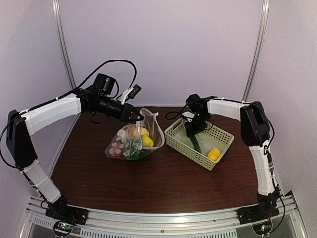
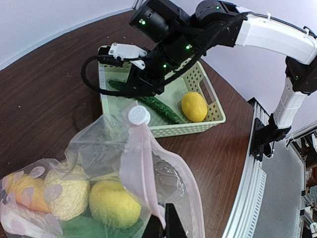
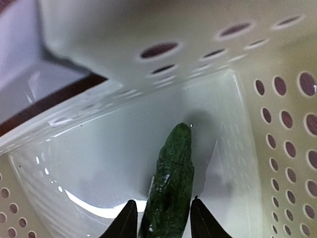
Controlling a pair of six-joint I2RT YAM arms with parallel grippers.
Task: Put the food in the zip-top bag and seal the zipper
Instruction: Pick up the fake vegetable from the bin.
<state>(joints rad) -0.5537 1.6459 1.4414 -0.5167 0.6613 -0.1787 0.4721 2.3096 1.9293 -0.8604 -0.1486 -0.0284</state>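
Enclosure and work surface. A dark brown, wood-grain bench (image 1: 148, 183) with a curved near edge fills the lower half of the top view. Matt, pale lilac-white wall panels (image 1: 163, 49) close it in at the back and on both sides. A slim silver metal upright on the left (image 1: 63, 44) and a matching upright on the right (image 1: 257, 44) mark the panel joints. A ribbed silver aluminium rail (image 1: 163, 227) runs along the bench's near edge. In the left wrist view a plain grey surface (image 2: 285, 198) lies beyond that rail; whether it is floor cannot be told. Lighting is soft and even, with a faint sheen on the bench beside the rail.
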